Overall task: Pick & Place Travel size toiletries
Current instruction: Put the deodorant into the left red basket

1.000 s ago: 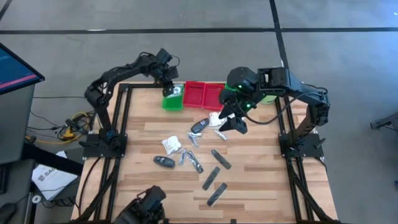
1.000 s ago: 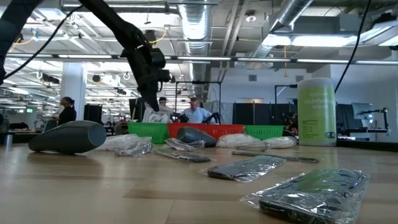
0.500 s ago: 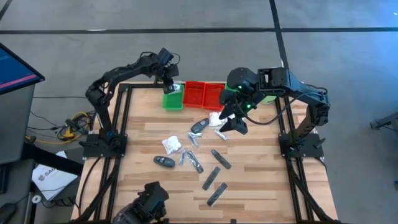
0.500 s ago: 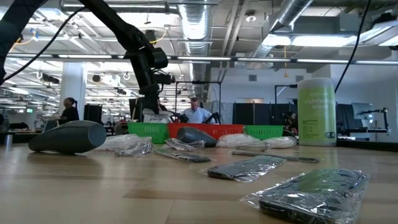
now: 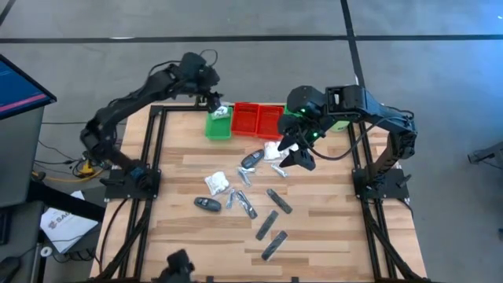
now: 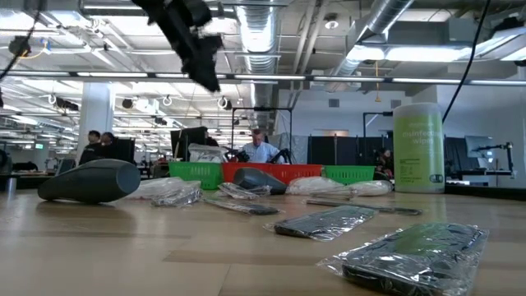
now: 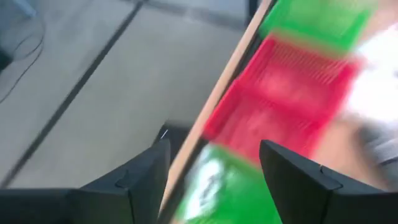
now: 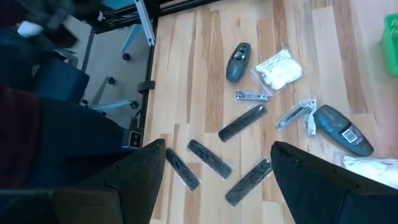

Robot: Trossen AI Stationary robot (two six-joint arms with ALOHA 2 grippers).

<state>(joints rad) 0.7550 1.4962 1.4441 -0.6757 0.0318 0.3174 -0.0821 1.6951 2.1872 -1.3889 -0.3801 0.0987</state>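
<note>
The left gripper [image 5: 212, 97], fingers spread and empty, hung high above the green tray [image 5: 218, 126], which held one white packet [image 5: 221, 114].

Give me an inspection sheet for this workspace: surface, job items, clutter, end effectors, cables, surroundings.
Surface: pale wooden slatted table.
Job's things: white soft packet, black oval piece, dark grey flat bars loose mid-table; another white packet in the green rectangular tray.
Clutter: red rectangular trays; tall pale green canister.
End effectors: left end effector open, raised by the green tray; right end effector open above the items.
Cables: yellow and black bundle on the floor.
Surroundings: people beyond the table.
</note>
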